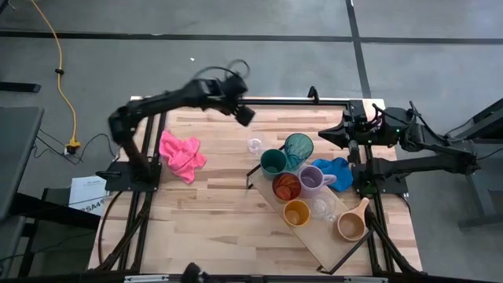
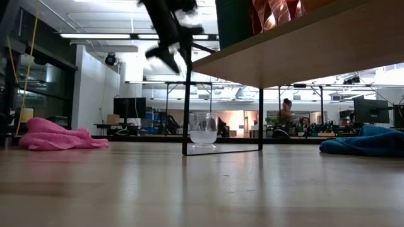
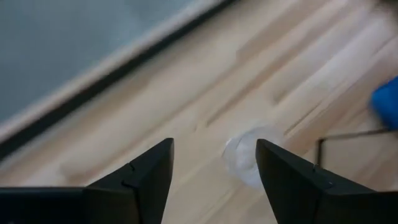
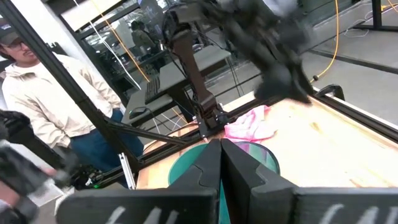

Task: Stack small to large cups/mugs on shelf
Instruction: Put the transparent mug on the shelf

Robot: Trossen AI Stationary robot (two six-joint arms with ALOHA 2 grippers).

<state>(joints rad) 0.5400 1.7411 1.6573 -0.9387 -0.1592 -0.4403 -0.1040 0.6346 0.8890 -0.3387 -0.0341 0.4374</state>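
A light-wood shelf (image 1: 330, 236) with a black frame stands slantwise at the table's right. On it stand a green cup (image 1: 273, 162), a teal tumbler (image 1: 298, 149), purple (image 1: 313, 178), orange (image 1: 286, 186), yellow (image 1: 296, 212) and tan (image 1: 351, 226) mugs and a clear glass (image 1: 322, 207). Another clear glass (image 1: 254, 145) stands upright on the tabletop near the shelf's far end; it also shows in the low view (image 2: 203, 129). My left gripper (image 1: 245, 116) hangs open in the air above and beyond that glass (image 3: 245, 158). My right gripper (image 1: 328, 135) is shut and empty at the far right.
A pink cloth (image 1: 181, 153) lies on the table's left part. A blue cloth (image 1: 334, 171) lies beside the shelf at the right. Bare tabletop (image 1: 212, 220) spreads over the near left. A person (image 4: 43, 93) stands beyond the table's left side.
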